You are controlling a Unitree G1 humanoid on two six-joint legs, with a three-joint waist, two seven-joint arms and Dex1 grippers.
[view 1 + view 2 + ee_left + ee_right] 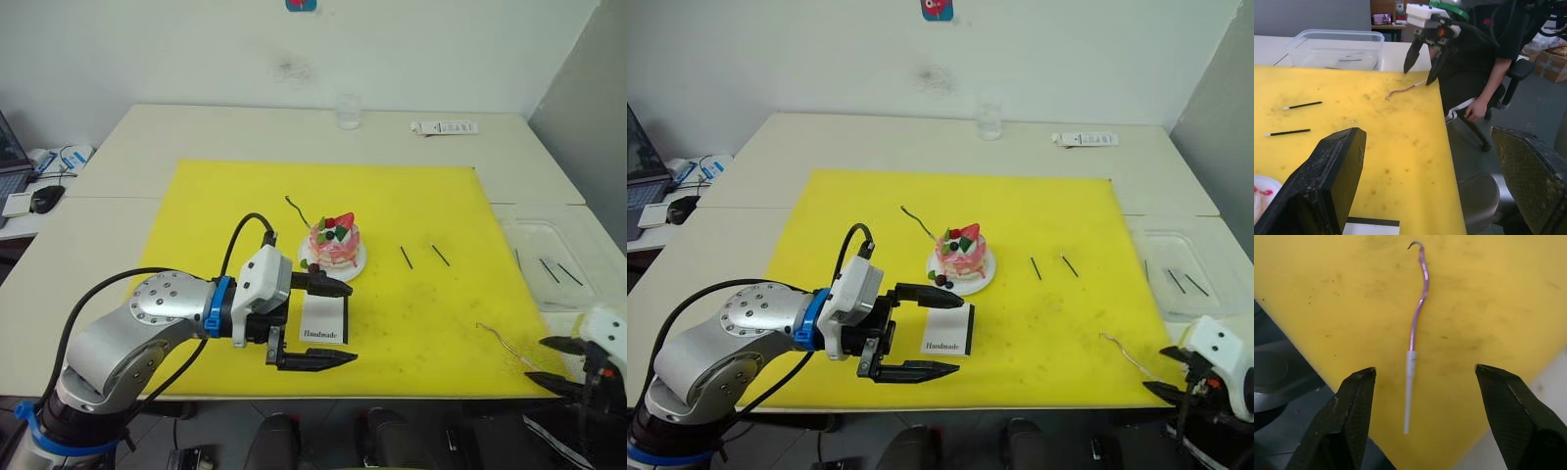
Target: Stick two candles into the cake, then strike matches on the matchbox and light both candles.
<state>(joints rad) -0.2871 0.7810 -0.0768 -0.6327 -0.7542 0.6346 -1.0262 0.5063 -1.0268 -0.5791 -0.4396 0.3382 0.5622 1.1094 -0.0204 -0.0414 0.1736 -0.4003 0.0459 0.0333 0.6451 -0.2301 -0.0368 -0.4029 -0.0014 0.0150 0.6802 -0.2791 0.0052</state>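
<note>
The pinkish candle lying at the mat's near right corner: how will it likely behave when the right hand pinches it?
The pinkish candle is very thin and wavy, so probably light and easily bent or snapped. Its white end is near the yellow mat's edge, so a nudge might tip it off. The right hand is open around it.

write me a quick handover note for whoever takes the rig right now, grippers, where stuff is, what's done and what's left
Left gripper: open, empty, fingers either side of the matchbox, which lies on the yellow mat just in front of the cake.
Right gripper: open, empty, at the mat's near right corner, lined up over the pinkish candle, which lies flat with its white end near the edge.
Greenish candle: already stuck in the cake, leaning away to the left.
Matches: two on the mat right of the cake, more in the clear tray.
Done: one candle planted. Left: second candle, striking matches, lighting both.
</note>
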